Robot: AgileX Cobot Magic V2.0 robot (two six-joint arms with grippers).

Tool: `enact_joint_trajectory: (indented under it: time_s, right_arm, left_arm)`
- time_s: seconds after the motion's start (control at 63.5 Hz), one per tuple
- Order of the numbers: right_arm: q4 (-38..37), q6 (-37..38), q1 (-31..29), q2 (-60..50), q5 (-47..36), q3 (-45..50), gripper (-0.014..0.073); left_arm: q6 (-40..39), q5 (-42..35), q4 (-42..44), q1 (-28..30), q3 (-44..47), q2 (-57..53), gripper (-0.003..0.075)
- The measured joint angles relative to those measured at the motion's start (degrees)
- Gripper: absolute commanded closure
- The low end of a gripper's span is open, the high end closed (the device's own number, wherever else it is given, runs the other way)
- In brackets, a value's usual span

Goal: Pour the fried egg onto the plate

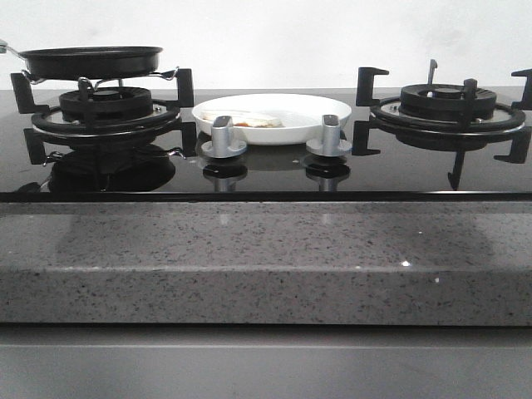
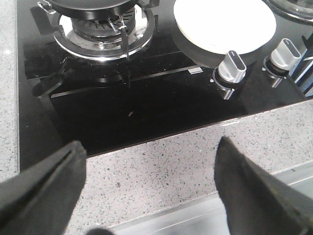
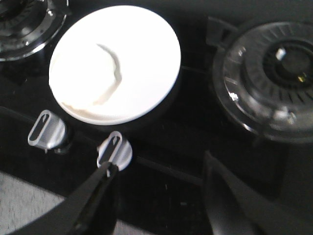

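The white plate (image 1: 274, 118) sits on the black glass hob between the two burners, behind the two knobs. The fried egg (image 1: 253, 121) lies on it, toward its left side, white with an orange spot. In the right wrist view the plate (image 3: 142, 44) is overexposed and the egg (image 3: 88, 78) shows only as a faint outline. The plate's edge also shows in the left wrist view (image 2: 225, 24). The black frying pan (image 1: 91, 61) rests on the left burner. My left gripper (image 2: 151, 152) is open and empty above the stone counter edge. My right gripper (image 3: 159, 166) is open and empty above the hob near the right knob.
Two silver knobs (image 1: 223, 137) (image 1: 329, 135) stand in front of the plate. The left burner grate (image 1: 104, 108) holds the pan; the right burner (image 1: 449, 104) is bare. A speckled grey stone counter (image 1: 266, 258) runs along the front of the hob.
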Motion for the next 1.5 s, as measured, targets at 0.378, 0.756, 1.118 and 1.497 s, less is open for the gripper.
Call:
enact_joint_trajectory:
  time_s: [0.378, 0.756, 1.118, 1.497]
  right_arm:
    - [-0.2, 0.0, 0.0, -27.0, -0.7, 25.3, 0.0181]
    - [-0.2, 0.0, 0.0, -38.6, 0.7, 32.7, 0.0323]
    - [-0.2, 0.0, 0.0, -38.9, 0.7, 32.8, 0.0663]
    - [-0.3, 0.0, 0.0, -38.9, 1.6, 32.8, 0.0663]
  left_arm:
    - [0.0, -0.2, 0.0, 0.0, 0.0, 0.0, 0.0186]
    - [0.0, -0.8, 0.0, 0.0, 0.0, 0.0, 0.0404]
    - [0.0, -1.4, 0.0, 0.0, 0.0, 0.0, 0.0741]
    - [0.0, -2.0, -0.5, 0.0, 0.0, 0.0, 0.0741]
